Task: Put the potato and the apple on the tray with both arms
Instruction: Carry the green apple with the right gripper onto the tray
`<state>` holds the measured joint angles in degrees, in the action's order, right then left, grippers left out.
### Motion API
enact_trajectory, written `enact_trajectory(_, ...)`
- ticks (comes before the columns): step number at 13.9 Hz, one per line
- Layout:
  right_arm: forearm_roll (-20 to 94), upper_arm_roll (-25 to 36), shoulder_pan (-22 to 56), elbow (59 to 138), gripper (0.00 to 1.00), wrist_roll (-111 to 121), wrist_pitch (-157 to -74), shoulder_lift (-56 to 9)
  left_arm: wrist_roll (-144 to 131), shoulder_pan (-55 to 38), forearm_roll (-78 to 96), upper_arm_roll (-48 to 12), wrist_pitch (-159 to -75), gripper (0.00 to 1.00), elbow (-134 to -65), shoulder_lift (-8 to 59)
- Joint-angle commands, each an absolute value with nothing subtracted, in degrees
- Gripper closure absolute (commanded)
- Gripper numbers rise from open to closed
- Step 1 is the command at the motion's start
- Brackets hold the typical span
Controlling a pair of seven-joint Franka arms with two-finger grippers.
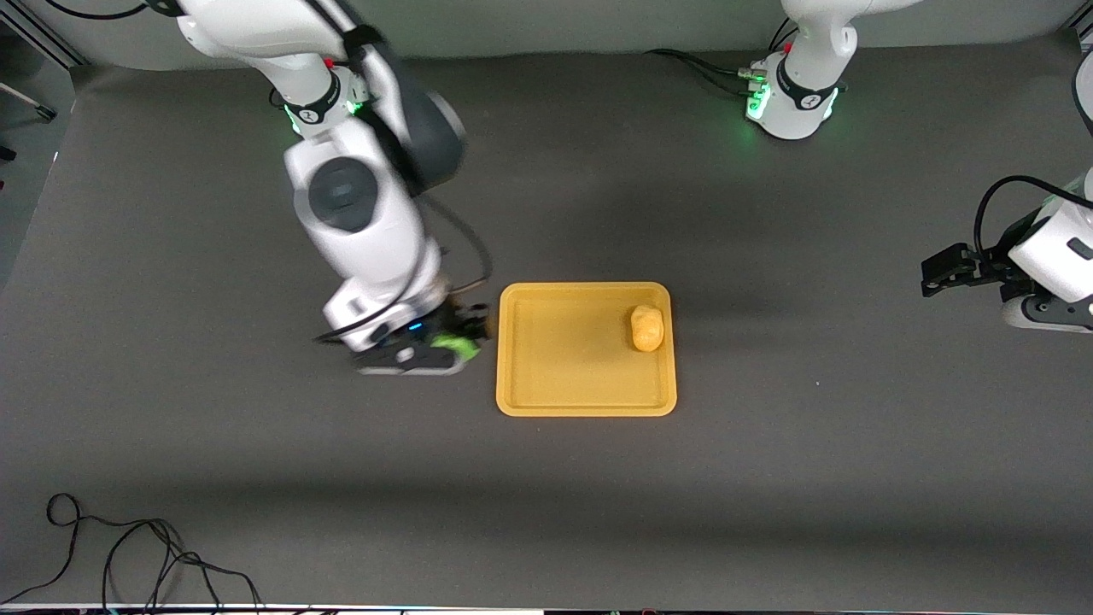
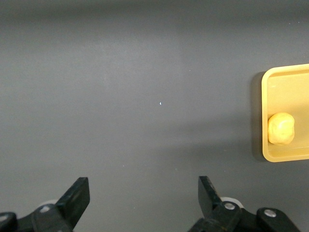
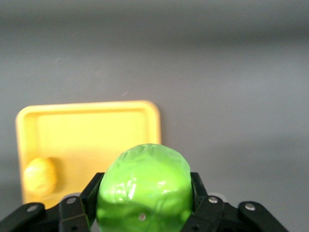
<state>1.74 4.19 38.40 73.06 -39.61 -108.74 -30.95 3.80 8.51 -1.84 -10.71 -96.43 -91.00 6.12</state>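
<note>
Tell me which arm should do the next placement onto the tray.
Right. The right gripper has its jaws shut on the apple, just beside the tray. The potato already lies on the tray, and the left gripper waits open and empty at the table's end.

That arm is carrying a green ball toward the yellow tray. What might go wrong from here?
1. The round green apple is pinched only at its sides by the right gripper; it may slip out over the bare table before reaching the flat yellow plastic tray.
2. Once released, it could roll into the lumpy yellow-orange potato or over the low rim.

The left gripper waits open, well clear.
</note>
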Motion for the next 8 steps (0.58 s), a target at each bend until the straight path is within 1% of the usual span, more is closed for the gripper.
enact_trajectory(1, 1.76, 5.18, 44.54, 61.91, 0.33, -48.67, -107.58, -39.79, 6.5, 8.52, -1.76, -10.28, -97.02, 0.0, -90.44, 6.59)
enact_trajectory(4, 1.32, 5.19, 49.12, 56.44, 0.33, -55.01, -108.01, -46.56, 5.71, 8.7, -1.41, -10.28, -98.26, 0.0, -90.44, 6.68)
enact_trajectory(6, -1.3, 5.45, 50.36, 55.63, 0.33, -55.37, -109.06, -50.08, 5.71, 8.61, -1.41, -10.28, -98.0, 0.0, -90.44, 6.68)
enact_trajectory(8, -2.02, 5.54, 50.36, 55.72, 0.32, -55.37, -112.04, -53.77, 5.71, 8.44, -1.41, -10.28, -98.09, 0.0, -90.44, 6.94)
